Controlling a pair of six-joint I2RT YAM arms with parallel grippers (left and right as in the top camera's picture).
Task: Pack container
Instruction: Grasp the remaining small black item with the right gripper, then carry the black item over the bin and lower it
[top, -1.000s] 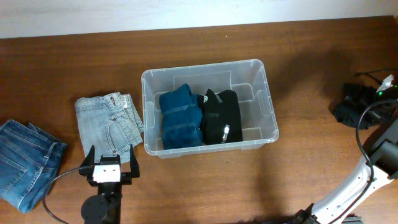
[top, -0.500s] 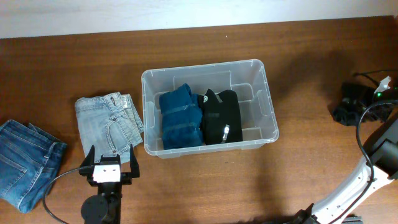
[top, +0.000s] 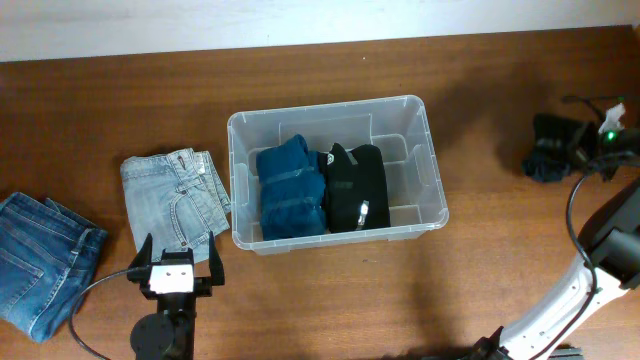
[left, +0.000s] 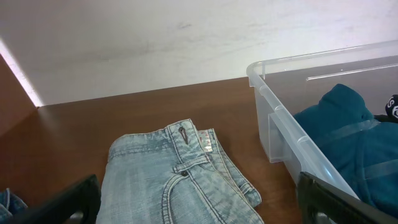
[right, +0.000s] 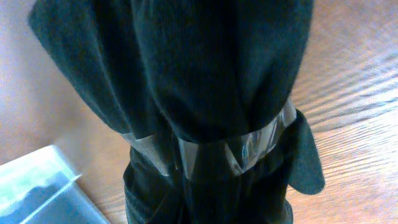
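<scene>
The clear container (top: 330, 108) stands mid-table and holds a blue bundle (top: 292, 190) beside a black bundle (top: 355, 185). At the far right, my right gripper (top: 580, 148) is shut on a dark garment bundle (top: 548, 158). That bundle (right: 199, 74) fills the right wrist view, wrapped in a clear tape band (right: 249, 143), and hides the fingers. My left gripper (top: 180, 252) stands open at the front left, just short of folded light denim (top: 175, 195). In the left wrist view the denim (left: 180, 180) lies ahead of the open gripper (left: 199, 205), with the container wall (left: 273, 106) to its right.
Darker blue jeans (top: 40, 255) lie at the table's left edge. The right arm's white link (top: 580, 290) and its cable rise from the front right. A corner of the container (right: 37, 180) shows at the lower left of the right wrist view.
My right gripper has shut on the dark bundle, and the bundle has shifted a little to the left and toward the back. The left arm has not moved.
</scene>
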